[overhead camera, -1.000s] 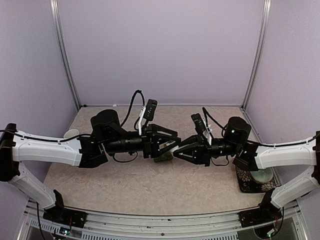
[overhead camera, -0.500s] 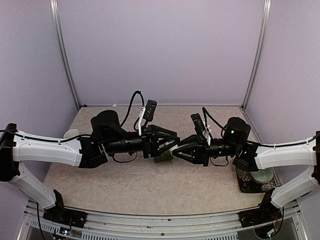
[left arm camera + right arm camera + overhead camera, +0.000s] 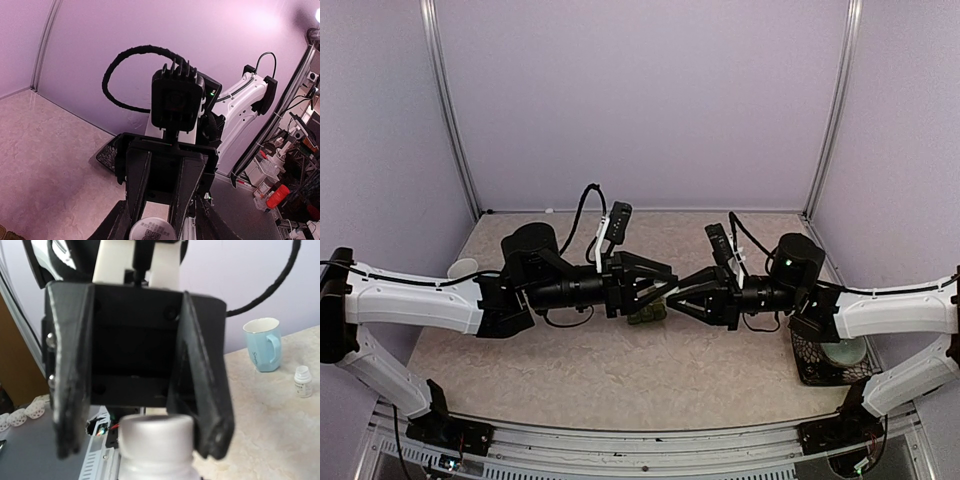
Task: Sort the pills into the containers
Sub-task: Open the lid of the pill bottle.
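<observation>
Containers (image 3: 647, 314): dark green strip, flat on the table near centre. Lilac walls (image 3: 640, 100) close the booth on three sides, with a beige marbled table (image 3: 620, 375) beneath. Both my arms reach in level and meet nose to nose above the middle. Mesh basket (image 3: 807, 372) holding a pale bowl (image 3: 847, 351) sits at 4 o'clock; blue mug (image 3: 263, 344) and small white vial (image 3: 302, 381) are off toward 9. My right gripper (image 3: 155, 222) is clamped on a white bottle (image 3: 156, 460), held aloft with the cap toward my left. My left gripper (image 3: 141, 447) is narrowed about that cap, fingers flanking it; I cannot tell if they touch. The strip lies just toward 6 o'clock of the meeting fingertips and below them. Its long axis runs roughly 9 to 3; lids too small to read. Neither arm is clearly nearer. Judgement: cap off first, then tip the mouth down toward 6.
</observation>
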